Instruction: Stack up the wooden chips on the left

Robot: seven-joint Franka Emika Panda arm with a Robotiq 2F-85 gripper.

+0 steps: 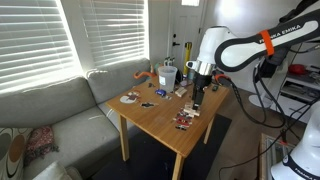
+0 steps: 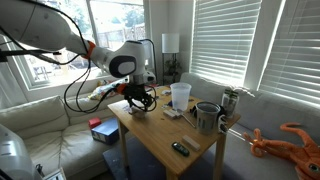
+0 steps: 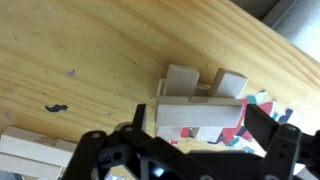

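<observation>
- Gripper is spread wide open with nothing in it. The wrist view cuts most of it off at the bottom edge.
- The wooden chips sit right between the fingertips on the table: one long piece lying crosswise, two more underneath, crossing it. Can't tell if the fingers touch it.
- Off to one side, another pale wood piece is clipped by the frame corner. On the opposite side, a red-and-white thing is half hidden behind a finger.
- In the first exterior view the chips under the gripper are visible; in the second they are mostly hidden.
- Lettering on the arm: only "EMIKA" reads clearly.
- Further out, only the exterior views catch the white cup and an orange octopus toy.
</observation>
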